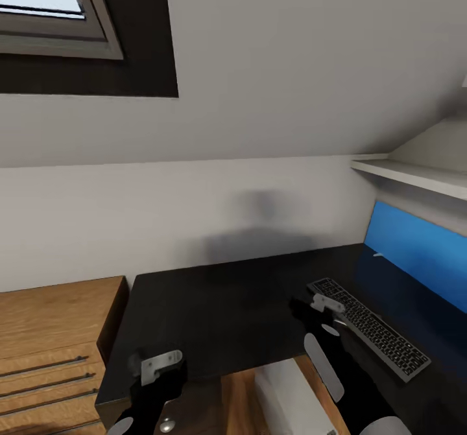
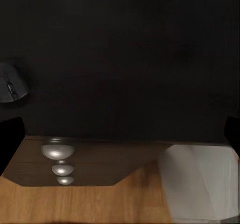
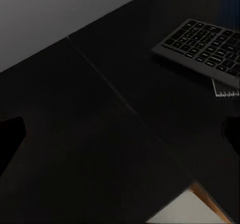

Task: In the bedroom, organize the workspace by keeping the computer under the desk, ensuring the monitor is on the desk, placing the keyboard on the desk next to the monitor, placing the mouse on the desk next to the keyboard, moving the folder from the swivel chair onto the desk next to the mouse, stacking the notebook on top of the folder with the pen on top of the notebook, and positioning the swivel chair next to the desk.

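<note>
At far left in the head view we see a skylight (image 1: 39, 7) set in the sloped ceiling, and below it a light-wood dresser (image 1: 52, 338) with long bar handles, standing just beside the counter (image 1: 227, 305). The counter's glossy black top runs rightward to a blue back panel (image 1: 421, 253), above which a white wall shelf (image 1: 415, 174) projects.

The left end effector (image 1: 159, 367) hangs over the counter's near left edge; we cannot tell how far its jaws are parted. In the left wrist view we see the dark top from above, a small rounded grey object, probably the mouse (image 2: 11, 83), at the picture's edge, three round silver knobs (image 2: 59, 152) on the drawer front below, and a pale box (image 2: 202, 181) on the wood floor, likely the computer.

The right end effector (image 1: 327, 305) hovers just beside the far end of the keyboard (image 1: 370, 328), which lies on the counter in front of the blue panel; its jaw opening is likewise unclear. In the right wrist view, a spiral-bound edge (image 3: 225, 91) peeks out beside the keyboard (image 3: 205, 46).
</note>
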